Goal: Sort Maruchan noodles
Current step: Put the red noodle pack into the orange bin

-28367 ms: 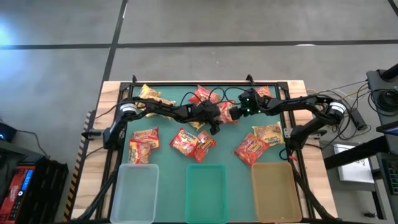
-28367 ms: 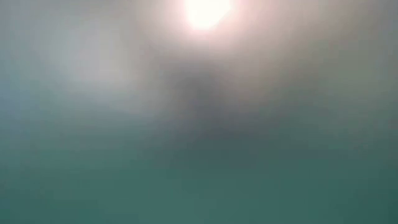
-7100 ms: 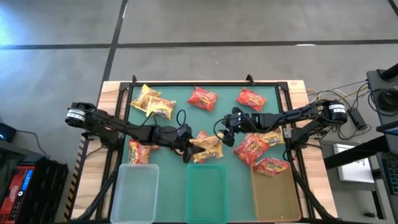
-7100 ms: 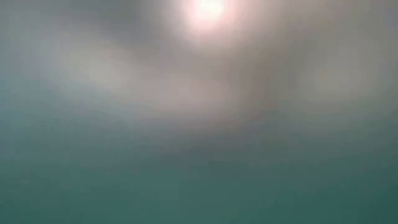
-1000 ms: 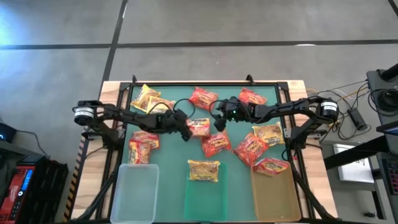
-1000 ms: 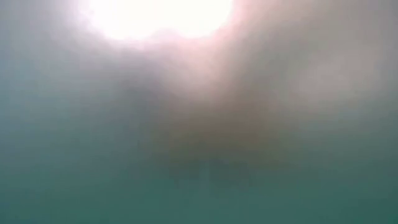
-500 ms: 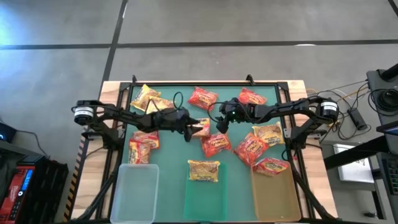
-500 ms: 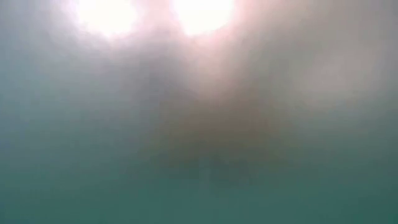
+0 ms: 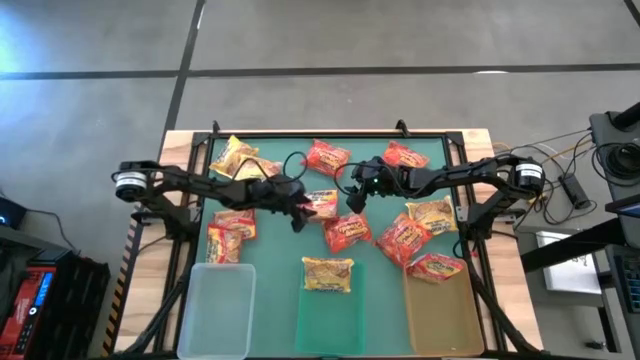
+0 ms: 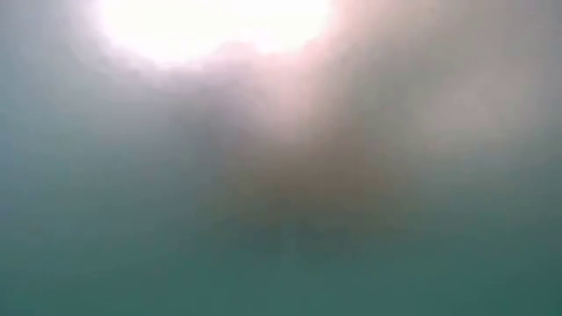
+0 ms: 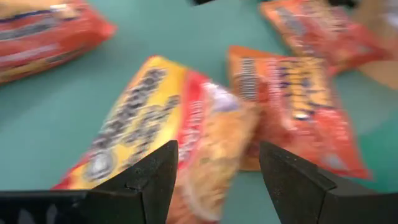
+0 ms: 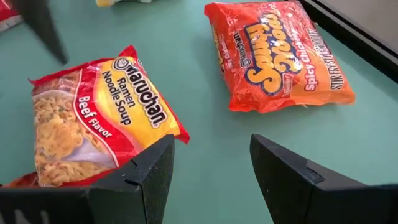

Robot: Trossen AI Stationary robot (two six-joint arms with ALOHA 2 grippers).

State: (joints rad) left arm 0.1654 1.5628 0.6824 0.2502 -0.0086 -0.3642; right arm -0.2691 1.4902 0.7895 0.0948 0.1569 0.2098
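Dark fingers of the left pincer (image 9: 298,212) stand spread apart at the middle of the high frame, and the left wrist view shows a yellow-and-red beef packet (image 11: 163,134) lying in the gap between them, not yet gripped. An orange-red packet (image 11: 297,99) lies touching it, just beyond. The right pincer (image 9: 352,200) hovers close by, a little right of centre, also spread wide and holding nothing; its own camera looks down on a beef packet (image 12: 102,124) and an orange spicy chicken packet (image 12: 278,53) on the green table (image 9: 270,270).

Outward from there, other Maruchan noodles lie scattered across the upper half of the high frame. One yellow packet (image 9: 327,273) sits in the green middle tray (image 9: 330,315), one red packet (image 9: 433,266) rests on the upper edge of the tan tray (image 9: 445,310) at lower right, and the clear tray (image 9: 216,308) at lower left holds none.

The step in hand looks like the right arm's pick of a packet; next the fingers need to close on its crinkly edge without catching the neighbour, then lift.

Against the picture from a second ago, the left pincer has crept slightly along the beef packet; the packets and right arm lie as they did.
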